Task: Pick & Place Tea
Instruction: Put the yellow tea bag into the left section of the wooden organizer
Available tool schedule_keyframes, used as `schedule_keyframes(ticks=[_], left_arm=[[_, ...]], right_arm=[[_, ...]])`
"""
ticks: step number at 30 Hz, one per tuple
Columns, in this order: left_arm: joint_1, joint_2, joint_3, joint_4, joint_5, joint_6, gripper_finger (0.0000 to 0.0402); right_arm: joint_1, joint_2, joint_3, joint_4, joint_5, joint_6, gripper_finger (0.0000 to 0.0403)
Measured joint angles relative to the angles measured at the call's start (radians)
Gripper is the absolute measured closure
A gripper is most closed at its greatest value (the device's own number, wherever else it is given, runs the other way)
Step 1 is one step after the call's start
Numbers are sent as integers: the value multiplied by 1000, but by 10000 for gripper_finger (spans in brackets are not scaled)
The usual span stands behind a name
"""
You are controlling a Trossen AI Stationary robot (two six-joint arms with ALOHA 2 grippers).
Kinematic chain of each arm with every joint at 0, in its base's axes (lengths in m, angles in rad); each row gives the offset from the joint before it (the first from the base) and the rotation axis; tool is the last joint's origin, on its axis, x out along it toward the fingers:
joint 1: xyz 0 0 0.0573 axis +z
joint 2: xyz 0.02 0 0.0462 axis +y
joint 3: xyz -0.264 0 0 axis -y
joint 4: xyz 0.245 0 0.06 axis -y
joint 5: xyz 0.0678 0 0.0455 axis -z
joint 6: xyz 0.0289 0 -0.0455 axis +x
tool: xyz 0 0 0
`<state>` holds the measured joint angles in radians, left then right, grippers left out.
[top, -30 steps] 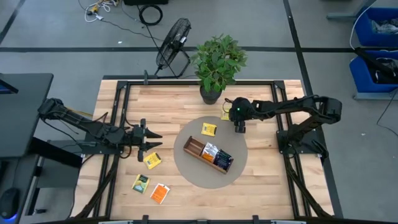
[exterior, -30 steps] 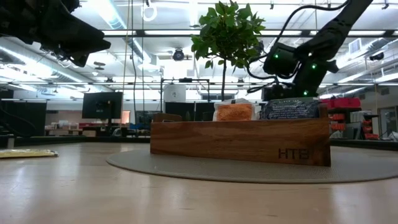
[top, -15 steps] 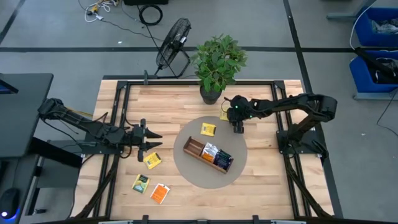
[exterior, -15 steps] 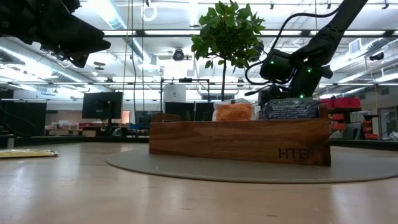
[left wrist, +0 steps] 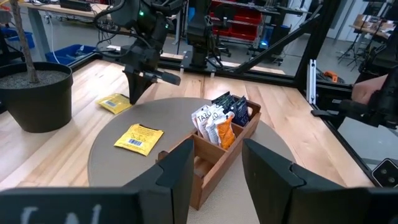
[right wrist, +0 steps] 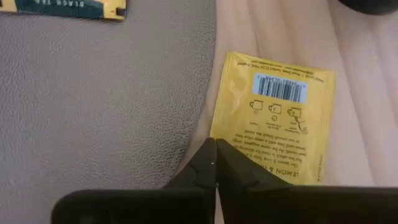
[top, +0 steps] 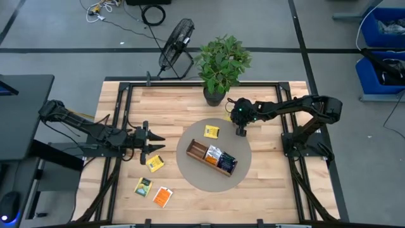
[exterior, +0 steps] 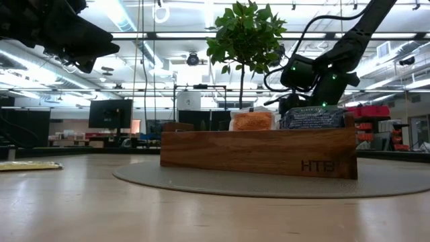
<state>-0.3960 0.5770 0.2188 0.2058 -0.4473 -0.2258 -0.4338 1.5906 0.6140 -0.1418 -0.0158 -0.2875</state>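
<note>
Two grippers are mine; only the right gripper (top: 241, 131) is at work. Over the last second it has sunk a little at the upper right edge of the round grey mat (top: 190, 180), and it now hangs just right of the potted plant (top: 221, 63). My right wrist view shows its fingers pressed together, their tips meeting at the near edge of a yellow lemon tea sachet (right wrist: 273, 118) that lies flat on the tabletop (top: 126, 114), touching the mat's rim. I judge this sachet to be the next pick; the fingers have just closed on its edge, and nothing is lifted yet.

Left gripper (top: 152, 147) waits at centre left of the high view, fingers spread and empty, as my left wrist view confirms.

Remaining tea: several sachets stand upright in the wooden tray (top: 197, 152) on the mat, one yellow sachet (top: 212, 132) lies on the mat above the tray, another yellow one (top: 155, 163) sits just beside my left gripper, and a yellow-green one (top: 143, 186) and an orange one (top: 163, 197) lie at lower left.

Hidden or doubtful: from above, my right arm covers most of the target sachet. Whether my fingertips have a firm hold of it cannot be told. The tray's left compartments look empty, though the low view shows only its wall.
</note>
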Motion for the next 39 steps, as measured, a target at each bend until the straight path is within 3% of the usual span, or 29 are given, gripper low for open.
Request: schedule_keyframes(ticks=[14,33,39], left_arm=[[0,0,0,0,0,-18,262],[0,0,0,9,-5,-24,262],[7,0,0,49,-82,-14,262]], right_arm=[[103,-140,-7,-36,-16,153,401],[277,-330,-5,-41,68,270,403],[318,-349,-4,-38,84,310,403]])
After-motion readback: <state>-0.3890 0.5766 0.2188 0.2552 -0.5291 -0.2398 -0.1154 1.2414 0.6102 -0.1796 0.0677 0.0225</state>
